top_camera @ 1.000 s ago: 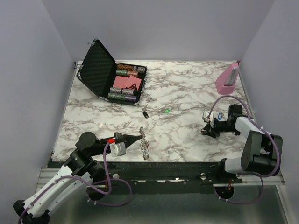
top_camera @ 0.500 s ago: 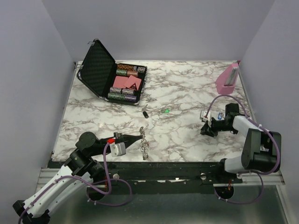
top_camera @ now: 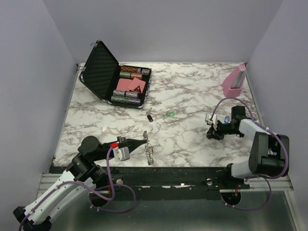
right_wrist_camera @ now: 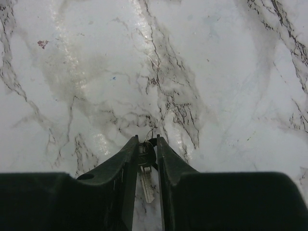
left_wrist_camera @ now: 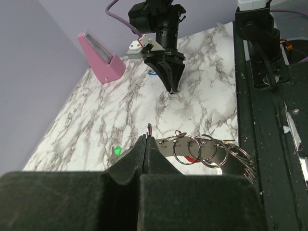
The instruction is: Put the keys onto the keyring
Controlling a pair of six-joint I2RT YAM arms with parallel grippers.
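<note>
My left gripper is shut on a small ring of the keyring, a strand of silvery rings held up near the table's front edge. In the left wrist view the gripper pinches that ring, and the other rings trail right over a red key head. My right gripper is low over the table at the right. In the right wrist view it is closing on a dark-headed key with its blade pointing to the bottom of the picture. A green key and a small black key lie mid-table.
An open black case of chips and cards stands at the back left. A pink stand is at the back right and also shows in the left wrist view. The black front rail runs just beside the keyring.
My right gripper has shifted slightly left and away from the front edge, closing on the key. The left gripper and the keyring have not moved.
</note>
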